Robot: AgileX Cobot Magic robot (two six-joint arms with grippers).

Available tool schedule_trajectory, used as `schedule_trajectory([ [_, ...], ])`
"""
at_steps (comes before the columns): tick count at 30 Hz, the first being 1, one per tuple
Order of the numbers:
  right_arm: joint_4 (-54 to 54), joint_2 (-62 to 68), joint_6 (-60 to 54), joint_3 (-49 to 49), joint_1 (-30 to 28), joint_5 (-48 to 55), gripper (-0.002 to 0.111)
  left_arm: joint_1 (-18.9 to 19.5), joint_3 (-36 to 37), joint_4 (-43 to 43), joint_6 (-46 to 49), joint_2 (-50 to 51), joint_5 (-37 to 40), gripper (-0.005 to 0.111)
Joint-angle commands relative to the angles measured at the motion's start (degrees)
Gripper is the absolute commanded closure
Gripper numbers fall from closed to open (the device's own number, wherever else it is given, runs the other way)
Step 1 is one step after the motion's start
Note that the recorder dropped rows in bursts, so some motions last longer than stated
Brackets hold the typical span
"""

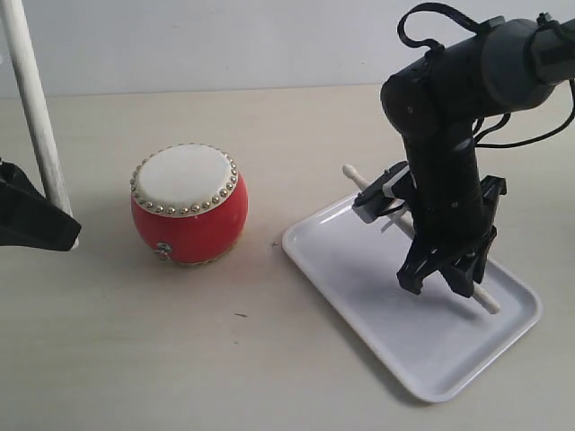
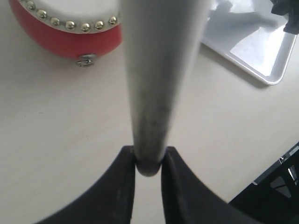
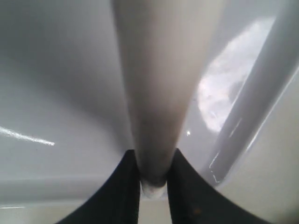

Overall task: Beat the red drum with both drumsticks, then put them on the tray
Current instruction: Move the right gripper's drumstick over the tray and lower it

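The red drum [image 1: 189, 205] stands on the table, cream head up, with its red side [image 2: 60, 39] also in the left wrist view. At the table's left edge my left gripper [image 1: 56, 215] [image 2: 148, 161] is shut on one drumstick [image 1: 31, 99] [image 2: 159, 70], which stands nearly upright beside the drum without touching it. The white tray [image 1: 395, 323] lies to the right. My right gripper [image 1: 440, 283] [image 3: 153, 170] is low over the tray, shut on the other drumstick [image 1: 356, 178] [image 3: 161, 84]. That stick slants across the tray, its butt end near the right rim [image 3: 252, 112].
The right arm [image 1: 449, 135] rises above the tray with cables looping at its top. A corner of the tray [image 2: 261, 51] shows in the left wrist view. Bare tabletop [image 1: 269, 359] lies in front of the drum and between drum and tray.
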Motion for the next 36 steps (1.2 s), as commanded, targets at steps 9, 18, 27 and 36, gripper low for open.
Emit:
schedule_trajectory([
  [9,-1.99,2.28,3.02,0.09,-0.20,-0.11,0.108,-0.32,0.29,-0.73,-0.51,-0.51,0.56,0.107],
  [18,-3.49,3.42,2.92,0.09,-0.20,-0.11,0.105,-0.32,0.29,-0.30,-0.51,-0.51,0.16,0.107],
  [27,-3.28,3.42,3.02,0.09,-0.20,-0.11,0.086,-0.32,0.29,-0.19,-0.51,-0.51,0.16,0.107],
  [36,-3.28,3.42,3.02,0.09,-0.20,-0.11,0.086,-0.32,0.29,-0.21,-0.51,-0.51,-0.09,0.107],
])
